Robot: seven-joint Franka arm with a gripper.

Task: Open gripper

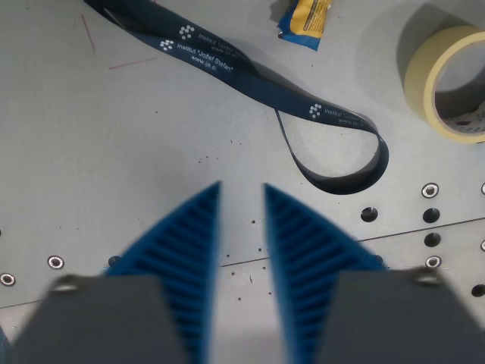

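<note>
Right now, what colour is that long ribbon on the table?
The ribbon is dark blue with white writing and small white logos, seen best in the wrist view.

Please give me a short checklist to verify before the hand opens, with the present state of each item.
1. Nothing held between the blue fingers: ok, the gap is empty.
2. hand not yet fully open: ok, narrow gap.
3. lanyard apart from the fingers: ok.
4. tape roll out of the way: ok, far at the wrist view's right.
5. yellow packet out of the way: ok.
6. Height above table: cannot tell.
</note>
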